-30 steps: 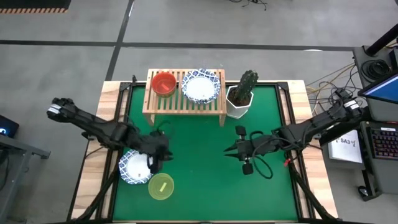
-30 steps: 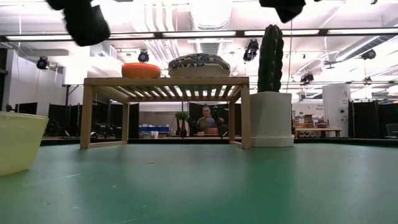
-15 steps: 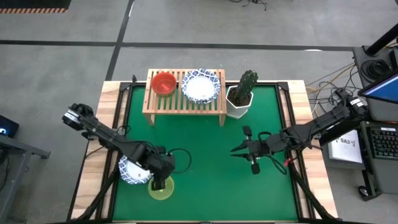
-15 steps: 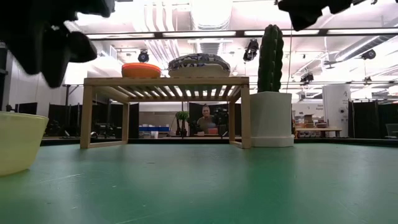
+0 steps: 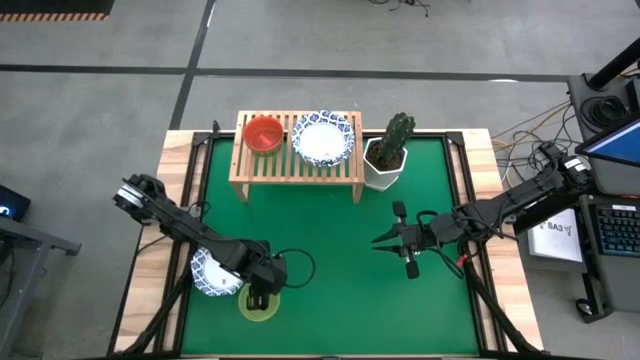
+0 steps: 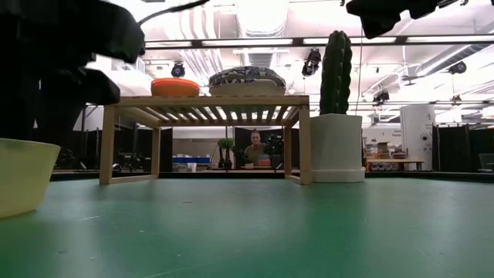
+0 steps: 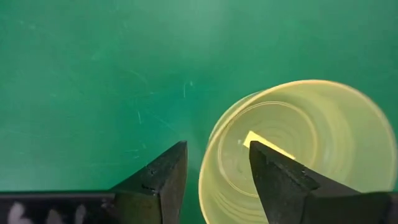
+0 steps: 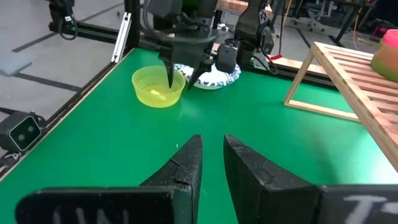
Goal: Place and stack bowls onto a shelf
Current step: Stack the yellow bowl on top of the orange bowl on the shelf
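Over front-left of counter (image 5: 340, 290), we see left pincer (image 7: 214, 171) down at yellow bowl (image 5: 259, 304), jaws apart, straddling rim, one finger inside, one outside. Blue-rimmed bowl (image 5: 207, 272) just beside. Right pincer (image 8: 212, 158) hovers mid-right, jaws narrow, nothing btwn. Shelf (image 5: 297, 165) at back w/ red bowl (image 5: 263, 134) & patterned bowl (image 5: 323, 138) on top.

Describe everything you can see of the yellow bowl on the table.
The yellow bowl is small, round and translucent, like plastic, and stands upright on the green mat near the front edge, beside a blue-patterned white bowl. Inside it shows a brighter yellow patch. The left end effector is over it, open, its fingers straddling the rim: one inside, one outside.
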